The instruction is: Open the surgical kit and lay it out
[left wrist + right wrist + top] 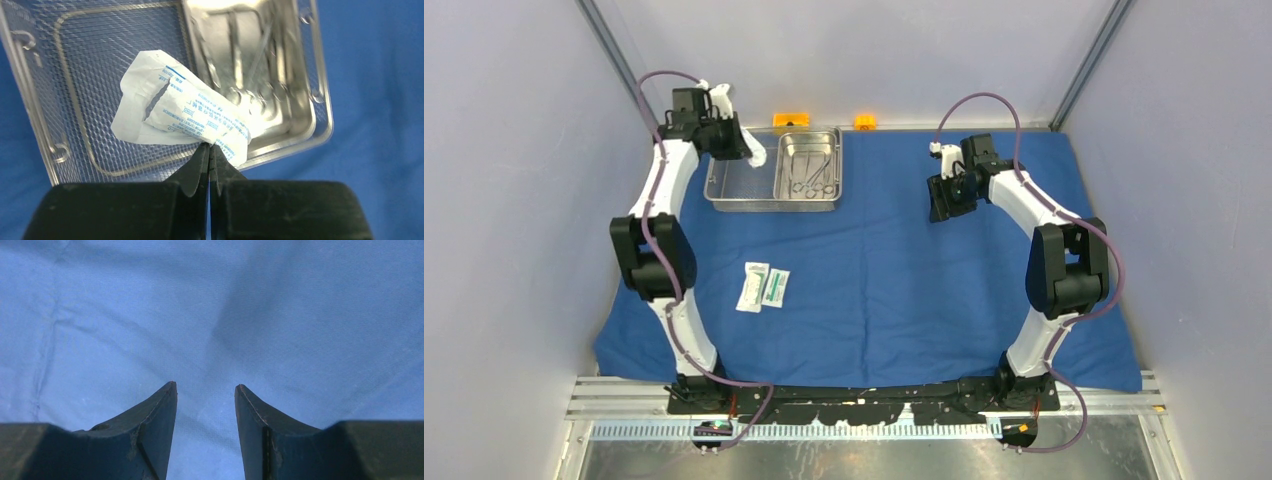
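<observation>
1. Top external: left gripper (748, 150) hangs above the basket (724, 186) at the desk's far left corner. Two packets (762, 287) lie on the cloth (924, 280) toward the near left; neither wrist view shows them.
2. Left wrist: fingers clamped on a third packet (180, 112) by one corner only. Judged risk: it slips loose and drops into the tray (295, 125) among the tools (237, 60).
3. Right wrist: right gripper (206, 389), fingers apart, over bare cloth.

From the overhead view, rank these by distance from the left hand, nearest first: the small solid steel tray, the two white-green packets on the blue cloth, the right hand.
1. Small solid steel tray: immediately right of the left hand.
2. Two white-green packets: on the blue cloth, lower in the view.
3. Right hand: far across the cloth, on the right.
</observation>
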Motion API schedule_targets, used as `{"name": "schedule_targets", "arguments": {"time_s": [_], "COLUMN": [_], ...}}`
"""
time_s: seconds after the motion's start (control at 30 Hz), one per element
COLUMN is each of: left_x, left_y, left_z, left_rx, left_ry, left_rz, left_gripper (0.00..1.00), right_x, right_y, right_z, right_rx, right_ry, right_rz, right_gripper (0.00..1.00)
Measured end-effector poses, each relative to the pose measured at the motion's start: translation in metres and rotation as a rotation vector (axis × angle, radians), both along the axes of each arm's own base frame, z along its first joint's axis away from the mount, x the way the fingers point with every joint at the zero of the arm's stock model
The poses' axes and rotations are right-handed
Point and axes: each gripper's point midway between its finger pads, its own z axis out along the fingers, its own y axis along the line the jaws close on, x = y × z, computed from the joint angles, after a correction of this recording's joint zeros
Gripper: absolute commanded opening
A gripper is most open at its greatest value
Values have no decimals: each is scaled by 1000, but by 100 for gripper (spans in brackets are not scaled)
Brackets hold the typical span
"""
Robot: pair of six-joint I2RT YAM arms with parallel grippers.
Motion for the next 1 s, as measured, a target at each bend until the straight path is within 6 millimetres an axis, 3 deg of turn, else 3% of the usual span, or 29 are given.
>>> {"name": "schedule_targets", "arguments": {"time_s": [0.07,0.17,0.33,0.5,0.7,0.87,1.0], "left_x": [-21,-68,-165,-239,-274,-286,-292], "left_y": [-6,-23,-66,-97,-103,-100,-100], "left_z": [12,6,-48,-86,-111,-140,-146], "left_rx": [3,2,-4,27,55,78,101], "left_ry": [-14,34,252,422,541,659,689], "left_rz": [-74,-208,-424,-593,-656,-660,-670], "left_gripper": [0,0,0,0,0,0,0], "right_x": [0,0,0,-1,-1,0,-1], "right_y": [0,0,0,-1,-2,-2,-3], "right_z": [0,0,0,-1,-1,-3,-6], "right_rx": [0,-1,-2,-5,-9,-14,-19], "right_ry": [0,0,1,2,2,8,15], "right_rz": [0,0,1,0,-2,-4,-5], "right_gripper": [51,51,51,51,51,51,51]}}
